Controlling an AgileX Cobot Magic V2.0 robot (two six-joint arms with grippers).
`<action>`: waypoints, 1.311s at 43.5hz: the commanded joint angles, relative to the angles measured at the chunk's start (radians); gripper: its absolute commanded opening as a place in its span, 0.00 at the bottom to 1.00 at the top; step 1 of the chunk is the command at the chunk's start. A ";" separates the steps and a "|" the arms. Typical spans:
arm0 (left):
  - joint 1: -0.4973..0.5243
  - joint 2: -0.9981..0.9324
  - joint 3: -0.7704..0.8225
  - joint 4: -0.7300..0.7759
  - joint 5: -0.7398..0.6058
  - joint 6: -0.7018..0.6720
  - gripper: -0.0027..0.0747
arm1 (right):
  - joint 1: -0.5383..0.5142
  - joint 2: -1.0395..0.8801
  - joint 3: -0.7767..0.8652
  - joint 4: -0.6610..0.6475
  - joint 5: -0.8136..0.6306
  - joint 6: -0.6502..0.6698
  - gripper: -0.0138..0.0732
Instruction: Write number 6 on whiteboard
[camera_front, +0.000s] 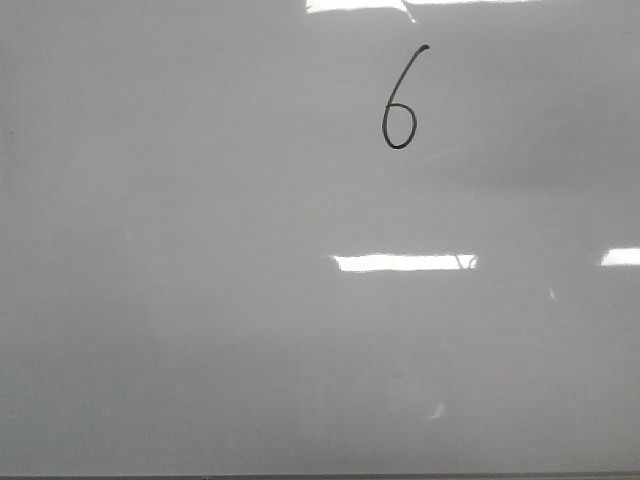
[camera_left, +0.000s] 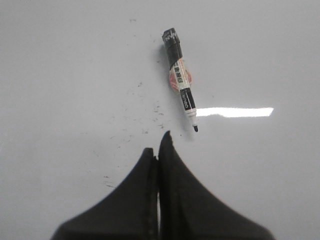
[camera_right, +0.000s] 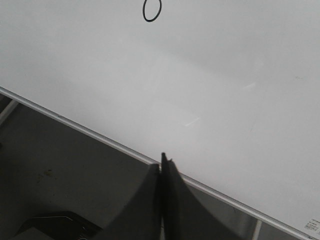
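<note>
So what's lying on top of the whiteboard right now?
On the whiteboard: the number 6 and, in the left wrist view, a marker lying uncapped. Nothing visibly covers the board elsewhere.

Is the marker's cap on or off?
Off. In the left wrist view the marker lies flat on the whiteboard with its dark writing tip bare. No cap shows in any view.

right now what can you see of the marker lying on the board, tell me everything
The marker shows only in the left wrist view, lying flat on the whiteboard. It has a black rear end, a white barrel with a black-and-white printed label and a black band, and a small dark tip that is uncapped. It lies apart from the left gripper, whose fingers are pressed together. Faint dark specks dot the board beside it.
</note>
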 joint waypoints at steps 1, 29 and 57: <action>0.003 -0.050 0.051 -0.012 -0.185 0.003 0.01 | -0.008 0.001 -0.027 -0.009 -0.066 0.003 0.02; 0.010 -0.111 0.153 -0.012 -0.304 0.003 0.01 | -0.008 0.001 -0.027 -0.009 -0.066 0.003 0.02; 0.010 -0.111 0.153 -0.012 -0.304 0.003 0.01 | -0.008 0.001 -0.027 -0.009 -0.066 0.003 0.02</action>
